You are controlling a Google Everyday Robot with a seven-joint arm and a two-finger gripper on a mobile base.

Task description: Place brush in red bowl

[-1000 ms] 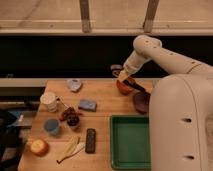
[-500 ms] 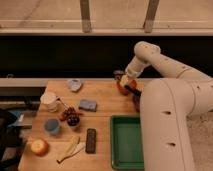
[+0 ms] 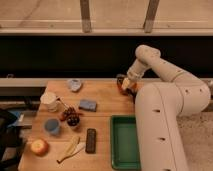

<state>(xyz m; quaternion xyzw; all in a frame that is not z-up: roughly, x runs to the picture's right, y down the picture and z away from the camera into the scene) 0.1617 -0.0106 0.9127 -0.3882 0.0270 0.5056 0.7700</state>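
While our hand (image 3: 126, 86) sits closed over the red bowl (image 3: 125, 88) at the far right of the worktop (image 3: 105, 107), we cannot make out the brush, so whether we hold it is unclear. To finish well, we judge we should stay centred above the bowl and release low.

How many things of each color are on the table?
Blue: 3, sponge, cup, crumpled cloth
Green: 1, tray
Black: 1, remote
White: 1, cup
Red: 3, bowl under the shut gripper, apple, grapes
Yellow: 1, banana
Dark: 1, cup of berries
Total: at least 11
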